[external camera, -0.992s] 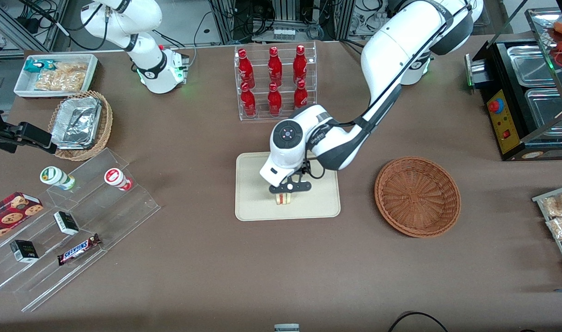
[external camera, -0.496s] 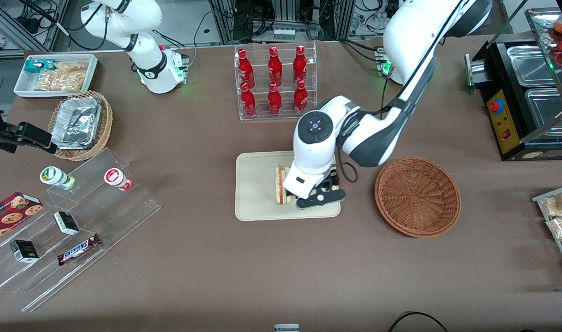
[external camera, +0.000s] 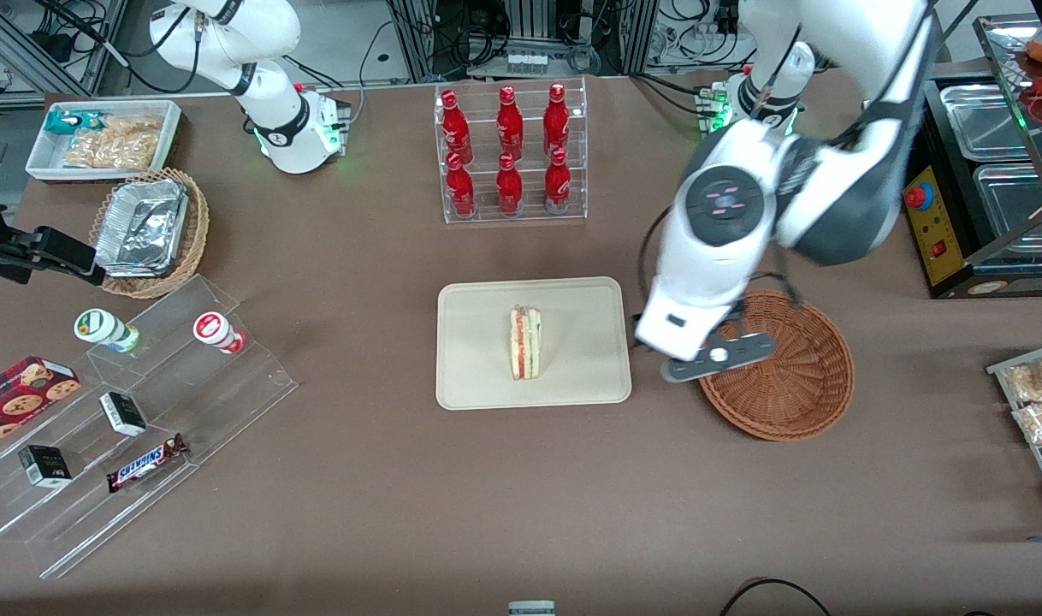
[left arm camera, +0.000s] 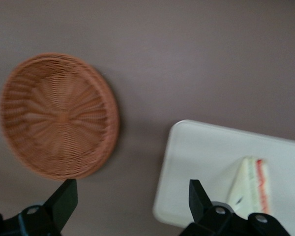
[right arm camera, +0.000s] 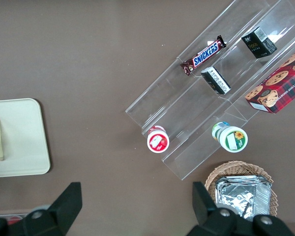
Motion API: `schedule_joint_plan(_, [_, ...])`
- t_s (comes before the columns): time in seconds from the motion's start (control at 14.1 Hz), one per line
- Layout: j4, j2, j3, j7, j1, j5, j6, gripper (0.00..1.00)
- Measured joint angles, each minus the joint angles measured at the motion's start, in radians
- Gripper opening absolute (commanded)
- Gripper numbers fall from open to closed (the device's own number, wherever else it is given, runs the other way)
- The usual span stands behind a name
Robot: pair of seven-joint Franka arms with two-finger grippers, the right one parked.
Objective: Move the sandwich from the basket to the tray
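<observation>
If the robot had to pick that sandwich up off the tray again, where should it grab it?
Probably from above, closing the fingers on the two flat bread faces of the sandwich: it stands on edge on the tray, filling stripes up, so those faces are exposed. The gripper hangs open between the tray and the basket.

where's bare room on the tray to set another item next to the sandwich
The tray is bare on both sides of the sandwich, widest toward the basket. The open claw hangs beside the empty basket, off the tray.
</observation>
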Motion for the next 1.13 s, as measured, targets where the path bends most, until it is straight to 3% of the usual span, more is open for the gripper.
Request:
schedule_joint_plan(0.14, [-0.024,-0.082,0.003,0.125,0.081,-0.039,-0.072,1.00])
schedule_joint_plan(0.5, [-0.049,-0.204,0.006,0.395,0.259,-0.054,-0.191,1.00])
schedule_joint_plan(1.13, [-0.064,-0.307,0.000,0.464,0.280,-0.103,-0.279,1.00])
